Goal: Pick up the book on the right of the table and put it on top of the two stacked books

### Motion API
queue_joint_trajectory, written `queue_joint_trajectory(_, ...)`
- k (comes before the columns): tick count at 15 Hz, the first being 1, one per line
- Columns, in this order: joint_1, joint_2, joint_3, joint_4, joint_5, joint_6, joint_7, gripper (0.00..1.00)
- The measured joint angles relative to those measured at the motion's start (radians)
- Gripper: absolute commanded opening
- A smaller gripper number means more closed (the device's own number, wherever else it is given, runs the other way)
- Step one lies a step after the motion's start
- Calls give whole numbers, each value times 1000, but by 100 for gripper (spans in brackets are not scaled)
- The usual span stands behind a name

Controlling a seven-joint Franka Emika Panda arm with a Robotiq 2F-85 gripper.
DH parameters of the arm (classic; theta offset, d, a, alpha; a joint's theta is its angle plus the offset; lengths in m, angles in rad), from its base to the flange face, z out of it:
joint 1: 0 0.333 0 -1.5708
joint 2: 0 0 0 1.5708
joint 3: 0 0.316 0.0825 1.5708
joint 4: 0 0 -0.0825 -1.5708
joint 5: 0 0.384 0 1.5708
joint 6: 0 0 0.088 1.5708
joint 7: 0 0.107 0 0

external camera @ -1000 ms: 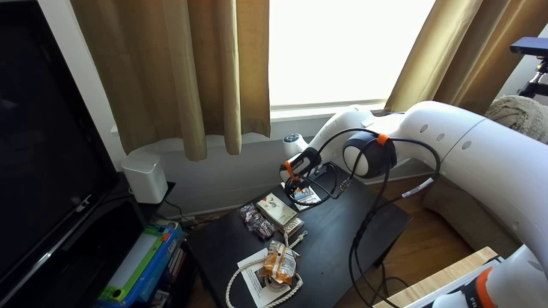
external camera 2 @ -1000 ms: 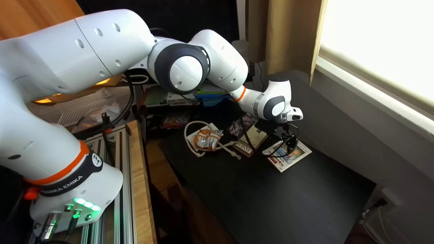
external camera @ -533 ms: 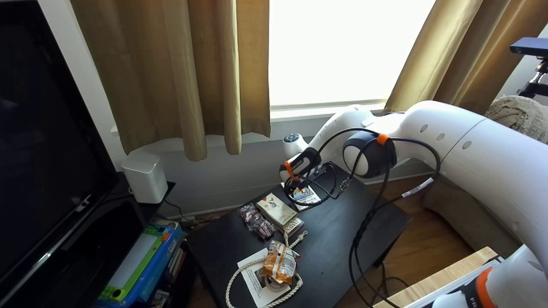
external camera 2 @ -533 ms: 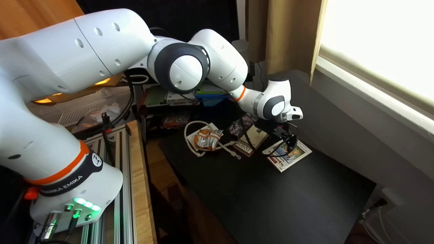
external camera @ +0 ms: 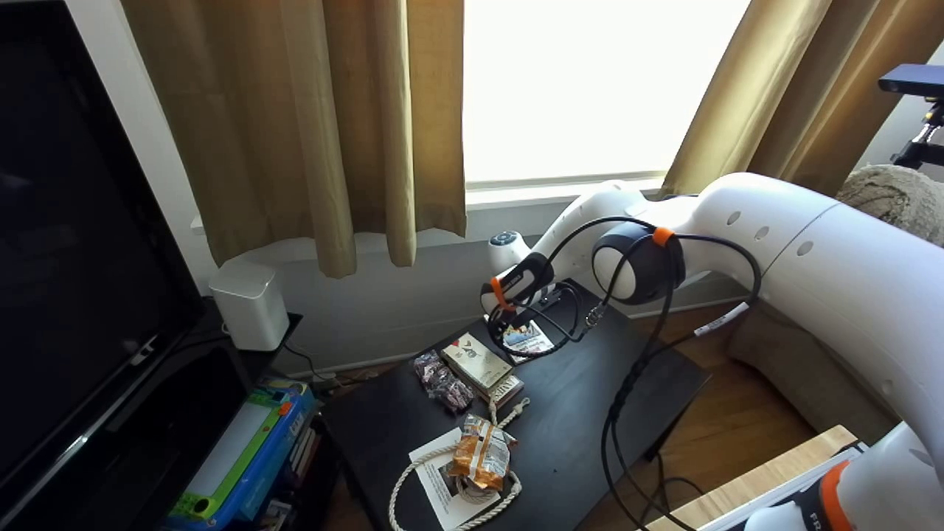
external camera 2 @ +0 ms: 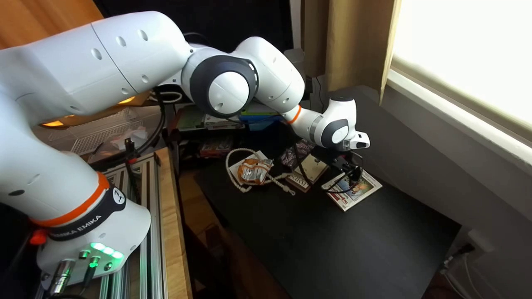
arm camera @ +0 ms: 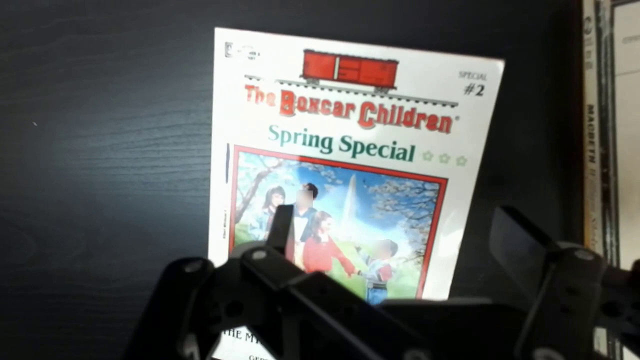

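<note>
The book (arm camera: pixel 345 160) was borne flat by the dark counter (arm camera: pixel 100 150), its white cover printed with "The Boxcar Children" in red – the lower part was partly hidden by the claw (arm camera: pixel 395 225). The fingers (arm camera: pixel 281 227) were spread apart, one seen against the cover picture, the other past the book's right edge. The two stacked books (arm camera: pixel 620 140) were cut off at far right.

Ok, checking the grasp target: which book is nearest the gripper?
The Boxcar Children book, under the gripper; unlike the two stacked books, it lies singly.

Glossy paper book (arm camera: pixel 345 167), wood-grained table (arm camera: pixel 115 150)
</note>
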Motion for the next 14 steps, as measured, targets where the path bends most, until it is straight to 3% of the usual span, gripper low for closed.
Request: queue_joint_trajectory(14, -29, 0, 28, -29, 3, 1, 0, 100)
